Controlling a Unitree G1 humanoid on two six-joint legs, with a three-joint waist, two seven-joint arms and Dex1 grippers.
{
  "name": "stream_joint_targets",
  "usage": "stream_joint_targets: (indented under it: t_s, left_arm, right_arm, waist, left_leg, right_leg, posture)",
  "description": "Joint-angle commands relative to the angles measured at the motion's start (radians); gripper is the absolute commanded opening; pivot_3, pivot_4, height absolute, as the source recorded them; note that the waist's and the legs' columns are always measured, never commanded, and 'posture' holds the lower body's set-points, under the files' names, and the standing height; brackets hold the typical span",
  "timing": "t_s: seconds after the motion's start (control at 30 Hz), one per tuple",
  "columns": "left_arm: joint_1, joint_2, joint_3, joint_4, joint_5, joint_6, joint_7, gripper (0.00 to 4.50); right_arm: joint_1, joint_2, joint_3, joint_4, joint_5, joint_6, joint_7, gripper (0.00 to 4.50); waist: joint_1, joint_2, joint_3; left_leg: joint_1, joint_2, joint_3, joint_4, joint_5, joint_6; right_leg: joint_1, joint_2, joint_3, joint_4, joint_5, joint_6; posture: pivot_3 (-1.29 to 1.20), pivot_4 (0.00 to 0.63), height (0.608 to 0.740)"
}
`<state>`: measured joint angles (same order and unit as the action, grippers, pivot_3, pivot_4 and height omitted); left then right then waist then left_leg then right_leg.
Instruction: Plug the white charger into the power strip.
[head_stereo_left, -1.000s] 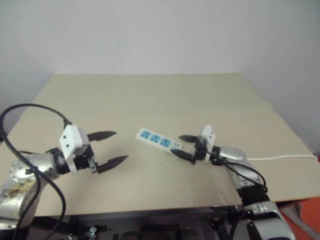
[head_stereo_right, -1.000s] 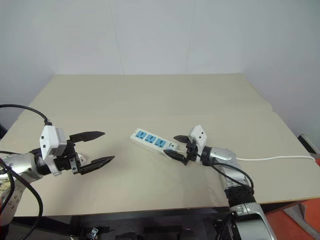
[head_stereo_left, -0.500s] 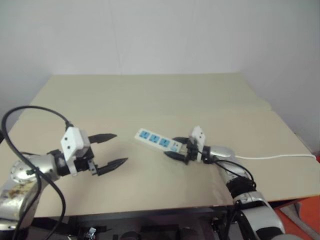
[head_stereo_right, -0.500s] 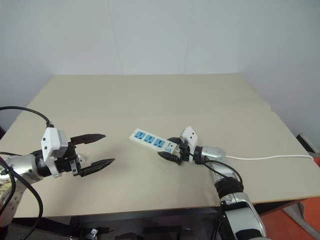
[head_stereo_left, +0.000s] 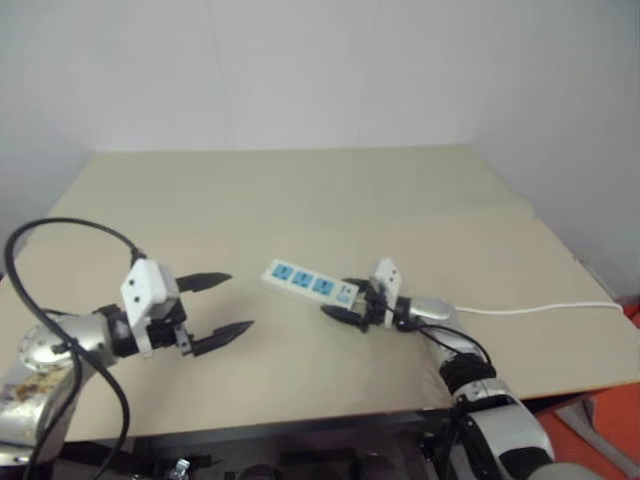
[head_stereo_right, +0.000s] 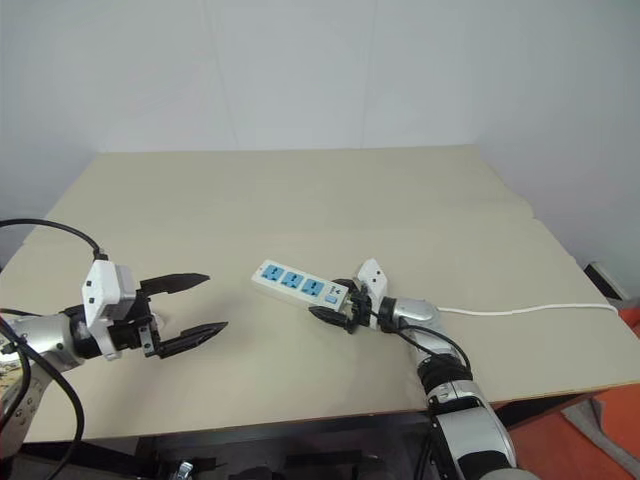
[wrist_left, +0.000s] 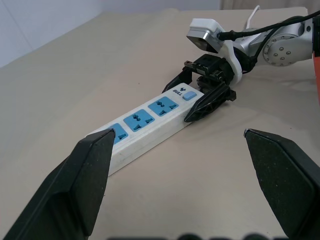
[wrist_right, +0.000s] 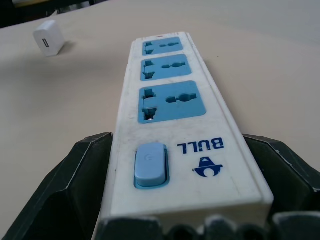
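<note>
One power strip (head_stereo_right: 299, 285) w/ three blue sockets is lying flat on the surface (head_stereo_right: 300, 200), roughly mid-way across and toward the near edge, its thin white cable (head_stereo_right: 520, 309) trailing off to the robot's right. One white charger (wrist_right: 49, 37) is sitting on the surface well apart from the strip, past its far end as the right wrist view shows it, not plugged in. Two hands are showing. The right hand (head_stereo_right: 333, 308) is lying low at the strip's switch end, its two black fingers (wrist_right: 65, 187) standing one on each side of the end panel and right against the sides of it; can't tell if they're actually clamping. The left hand (head_stereo_right: 190, 308) is hovering above the surface near the robot's left, fingers spread wide w/ nothing between them, pointing toward the strip but well apart from it. The surface is a plain beige tabletop, w/ a seam running across on the right part. Behind it a bare white wall (head_stereo_right: 320, 70) is standing.
</note>
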<state>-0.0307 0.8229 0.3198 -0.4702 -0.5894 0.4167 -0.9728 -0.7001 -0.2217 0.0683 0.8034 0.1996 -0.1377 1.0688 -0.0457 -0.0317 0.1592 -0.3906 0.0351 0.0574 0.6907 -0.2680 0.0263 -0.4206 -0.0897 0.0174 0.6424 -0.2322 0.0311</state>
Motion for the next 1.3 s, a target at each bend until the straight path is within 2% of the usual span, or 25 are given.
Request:
stream_joint_targets:
  t_s: [0.03, 0.37, 0.53, 0.7, 0.8, 0.93, 1.07, 1.2, 1.3]
  left_arm:
    - [0.001, 0.022, 0.039, -0.031, -0.017, -0.01, -0.006, 4.5]
    - [0.013, 0.028, 0.047, -0.039, -0.022, -0.008, -0.007, 4.5]
    - [0.01, 0.032, 0.044, -0.036, -0.022, -0.009, -0.009, 4.5]
    - [-0.004, 0.047, 0.038, -0.022, -0.019, -0.013, -0.029, 4.5]
    - [-0.037, 0.099, 0.028, 0.029, -0.003, -0.036, -0.102, 4.5]
    - [-0.17, 0.204, -0.026, 0.216, 0.054, -0.109, -0.246, 4.5]
    - [-0.366, 0.293, -0.154, 0.439, 0.167, -0.242, -0.412, 4.5]
    - [-0.588, 0.325, -0.325, 0.631, 0.313, -0.408, -0.594, 4.5]
    - [-0.736, 0.358, -0.501, 0.754, 0.39, -0.565, -0.641, 4.5]
  right_arm:
    - [0.011, 0.009, 0.01, 0.026, -0.017, -0.027, 0.018, 4.49]
    - [0.016, -0.009, 0.039, 0.076, -0.076, -0.042, 0.027, 4.49]
    - [0.016, -0.001, 0.04, 0.087, -0.092, -0.043, 0.021, 3.44]
    - [0.017, -0.001, 0.041, 0.079, -0.09, -0.055, 0.048, 3.44]
    - [0.022, -0.009, 0.045, 0.038, -0.074, -0.06, 0.099, 3.44]
    - [0.014, -0.04, 0.058, -0.01, -0.055, -0.055, 0.216, 3.44]
    - [0.013, -0.076, 0.082, -0.056, -0.05, -0.044, 0.314, 3.44]
    - [0.034, -0.114, 0.125, -0.118, -0.057, -0.021, 0.387, 3.44]
    - [0.051, -0.134, 0.149, -0.153, -0.056, -0.004, 0.42, 3.44]
  waist:
    - [-0.001, 0.0, 0.0]
    - [0.002, 0.0, -0.001]
    - [0.002, 0.0, -0.001]
    - [0.002, -0.001, -0.001]
    - [0.002, -0.001, -0.001]
    - [0.003, 0.0, -0.001]
    - [0.001, 0.0, -0.001]
    - [0.004, 0.0, -0.001]
    - [0.004, 0.0, -0.001]
  left_leg:
    - [0.0, 0.0, 0.0, -0.001, 0.0, 0.0]
    - [0.002, 0.0, 0.0, -0.002, 0.0, -0.001]
    - [0.003, 0.0, 0.0, -0.002, 0.0, -0.001]
    - [0.004, 0.0, 0.0, -0.003, 0.0, -0.001]
    - [0.004, -0.001, 0.0, -0.003, 0.001, -0.001]
    - [0.003, -0.001, 0.001, -0.004, 0.001, -0.002]
    - [0.003, -0.001, 0.004, -0.004, 0.001, -0.002]
    - [0.0, -0.001, 0.008, -0.005, 0.001, -0.002]
    - [0.0, -0.001, 0.008, -0.004, 0.001, -0.002]
  right_leg:
    - [0.0, 0.0, 0.0, 0.0, 0.0, 0.0]
    - [0.001, -0.001, 0.0, 0.0, 0.0, 0.0]
    - [0.003, -0.001, 0.0, 0.0, 0.0, 0.0]
    - [0.003, -0.001, 0.0, 0.0, 0.0, 0.0]
    - [0.003, -0.001, 0.0, -0.001, 0.0, 0.0]
    - [0.002, 0.0, 0.0, -0.001, 0.0, 0.0]
    - [0.001, 0.0, 0.0, -0.001, 0.0, 0.0]
    - [-0.001, 0.001, 0.0, -0.002, 0.0, 0.0]
    - [-0.001, 0.001, 0.0, -0.002, 0.0, 0.0]
  posture:
    - [0.0, 0.15, 0.74]
    - [0.0, 0.15, 0.74]
    - [0.0, 0.15, 0.74]
    - [0.0, 0.15, 0.74]
    - [0.0, 0.15, 0.74]
    - [0.0, 0.15, 0.74]
    - [0.0, 0.15, 0.74]
    - [0.0, 0.15, 0.74]
    - [0.0, 0.15, 0.74]
